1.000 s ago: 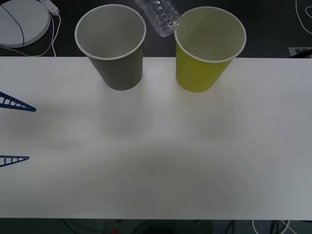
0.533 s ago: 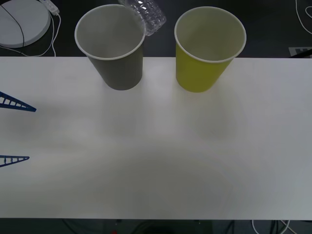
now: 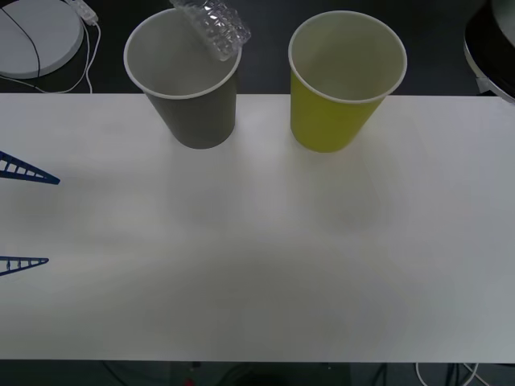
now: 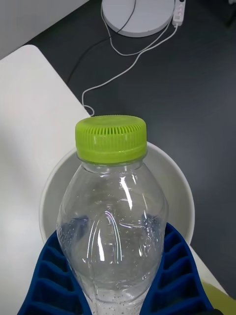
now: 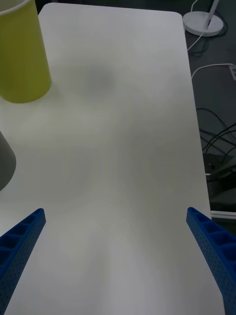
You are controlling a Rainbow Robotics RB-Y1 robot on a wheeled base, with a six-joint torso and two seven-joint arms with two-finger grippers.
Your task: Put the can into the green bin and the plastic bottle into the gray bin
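The plastic bottle (image 4: 113,216), clear with a lime-green cap (image 4: 110,138), is held between the blue fingers of my right gripper (image 4: 115,275), which is shut on its body. In the front view the plastic bottle (image 3: 213,26) hangs tilted over the far right rim of the gray bin (image 3: 193,96); the gray bin's white inside (image 4: 172,182) lies right under it. The green bin (image 3: 342,88) stands upright to the right of the gray one, its inside bare. My left gripper (image 3: 24,215) waits open at the table's left edge, high over the surface (image 5: 118,256). The can is out of view.
Both bins stand near the far edge of the white table (image 3: 257,241). Beyond that edge, a white round base (image 3: 36,32) with cables lies on the dark floor. A dark rounded object (image 3: 492,44) shows at the upper right corner.
The bottle has moved left, from above the gap between the two bins to over the gray bin's mouth. The left gripper has not moved.
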